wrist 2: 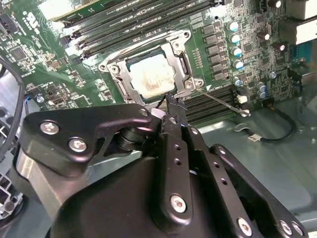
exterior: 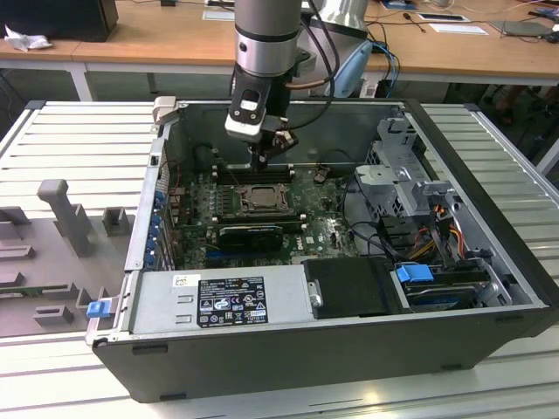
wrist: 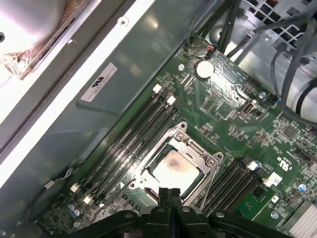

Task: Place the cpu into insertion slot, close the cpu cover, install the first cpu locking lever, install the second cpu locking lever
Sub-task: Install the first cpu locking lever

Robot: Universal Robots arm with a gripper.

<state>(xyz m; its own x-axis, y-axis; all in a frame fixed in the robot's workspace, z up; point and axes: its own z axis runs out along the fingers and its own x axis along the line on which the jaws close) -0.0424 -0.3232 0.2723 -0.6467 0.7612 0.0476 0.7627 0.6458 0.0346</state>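
Note:
The cpu (wrist 2: 151, 74) (wrist: 173, 167) lies flat in the insertion slot (exterior: 259, 199) on the green motherboard, its pale, smudged top face showing. The silver cpu cover (wrist 2: 181, 60) (wrist: 196, 148) lies down around it as a frame. A thin wire locking lever (wrist 2: 223, 102) sticks out from one corner of the socket, away from the board. My gripper (exterior: 264, 162) (wrist 2: 173, 105) (wrist: 169, 192) hangs just above the socket's edge, fingers shut together with nothing visible between them.
Long black memory slots (wrist: 131, 136) flank the socket on both sides. A black graphics card (exterior: 251, 234) lies in front of it, then the power supply (exterior: 218, 297). A drive cage (exterior: 410, 175) and cables (exterior: 437, 227) fill the exterior view's right. Case walls (exterior: 148, 201) surround everything.

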